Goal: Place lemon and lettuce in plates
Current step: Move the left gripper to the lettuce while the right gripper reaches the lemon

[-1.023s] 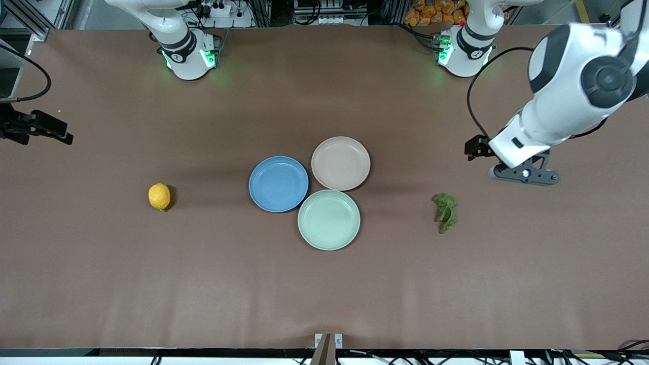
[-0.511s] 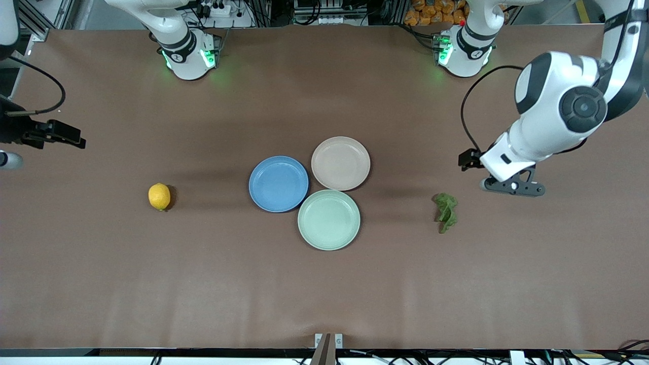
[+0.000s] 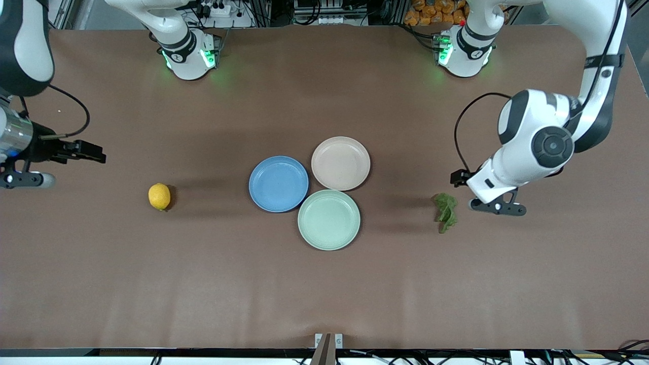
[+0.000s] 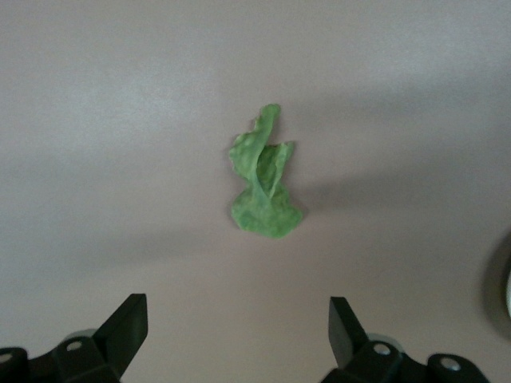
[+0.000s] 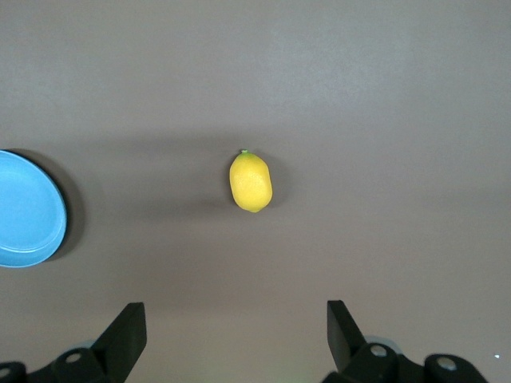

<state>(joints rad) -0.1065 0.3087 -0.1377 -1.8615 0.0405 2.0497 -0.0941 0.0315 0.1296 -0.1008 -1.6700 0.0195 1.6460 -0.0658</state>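
Left hand (image 3: 494,208) spread, just beside the ruffled dark green lettuce (image 3: 445,211), frame right; right hand (image 5: 235,339) spread over bare surface near the small oval yellow lemon (image 3: 159,196).

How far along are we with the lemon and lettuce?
Nothing placed yet: the blue plate and beige plate hold nothing. The lemon and lettuce lie on the table. The left gripper is open over the table beside the lettuce; the right gripper is open near the lemon. Both picks and placements remain.
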